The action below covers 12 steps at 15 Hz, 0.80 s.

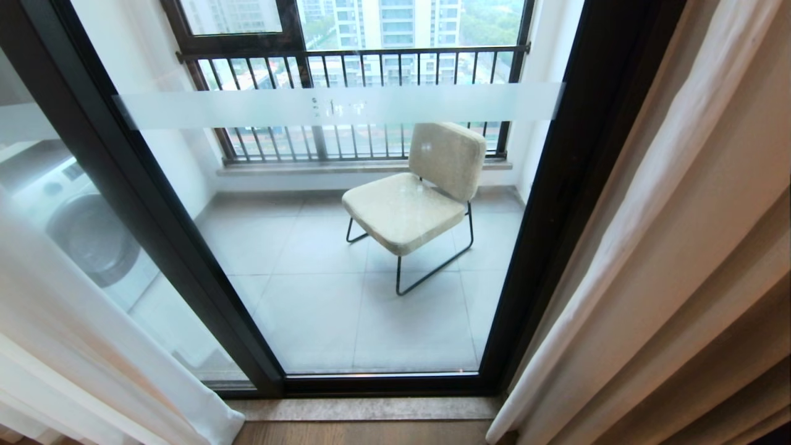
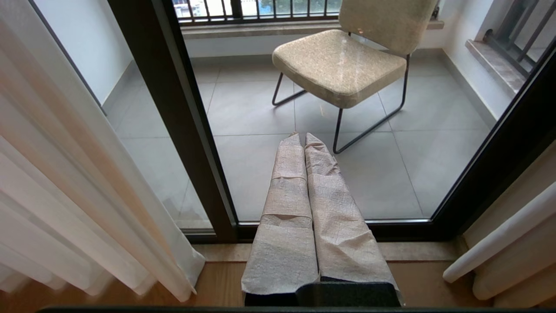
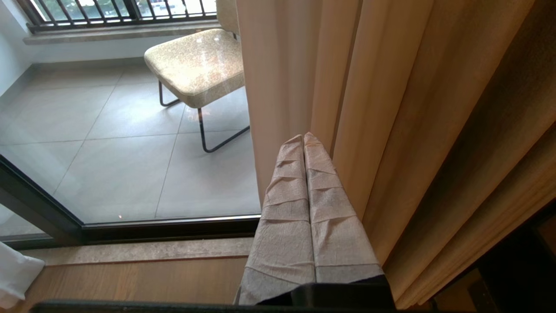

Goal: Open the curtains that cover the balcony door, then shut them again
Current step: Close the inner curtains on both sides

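While the curtains hang parted to both sides, the balcony door stands uncovered in the middle; so, as I judge, the opening part is done and the closing is left. At the left the white sheer falls to the wooden floor, with a washing machine visible behind it; next comes the dark frame, then the glass, through which a beige chair stands on the balcony tiles. The left gripper has its wrapped fingers pressed together and holds nothing; it points at the glass, apart from the sheer. The right gripper is also closed and empty, just beside the thick beige drape. A risk: shut fingers may only push the fabric, so it slips away; a low pull may also jam the folds.
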Available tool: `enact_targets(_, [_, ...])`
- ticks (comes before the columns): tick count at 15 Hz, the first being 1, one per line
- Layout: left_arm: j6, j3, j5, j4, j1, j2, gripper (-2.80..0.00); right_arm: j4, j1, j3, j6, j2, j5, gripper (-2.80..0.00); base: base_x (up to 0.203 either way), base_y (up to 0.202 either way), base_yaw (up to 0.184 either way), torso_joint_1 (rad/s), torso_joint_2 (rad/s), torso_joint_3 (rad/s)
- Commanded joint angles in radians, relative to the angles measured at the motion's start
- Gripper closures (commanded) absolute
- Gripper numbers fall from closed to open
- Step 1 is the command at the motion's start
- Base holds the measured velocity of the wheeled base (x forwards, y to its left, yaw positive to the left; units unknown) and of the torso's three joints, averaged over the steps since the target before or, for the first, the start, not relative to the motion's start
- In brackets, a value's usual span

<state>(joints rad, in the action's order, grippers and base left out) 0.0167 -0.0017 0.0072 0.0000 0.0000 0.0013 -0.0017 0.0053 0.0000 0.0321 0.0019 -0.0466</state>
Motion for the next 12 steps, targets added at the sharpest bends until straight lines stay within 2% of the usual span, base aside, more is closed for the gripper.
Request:
enact_targets(1, [0.000,0.000,0.001,0.000,0.000,-0.001,0.00,-0.001,0.001,0.000,0.002,0.000,-0.001,0.00,0.000,0.000,0.000,0.000,0.00,0.000])
enact_targets(6, [0.000,0.000,0.001,0.000,0.000,-0.001,0.00,-0.047,-0.001,-0.010,-0.022,0.002,0.038,0.00,0.000,0.000,0.000,0.000,0.00,0.000])
enact_targets(9, [0.000,0.000,0.001,0.000,0.000,-0.001,0.00,-0.061,0.000,-0.107,-0.022,0.079,0.203,0.00,0.000,0.000,0.000,0.000,0.00,0.000])
enact_targets(12, [0.000,0.000,0.001,0.000,0.000,-0.001,0.00,-0.147,0.005,-0.194,-0.021,0.271,0.251,0.00,0.000,0.000,0.000,0.000,0.00,0.000])
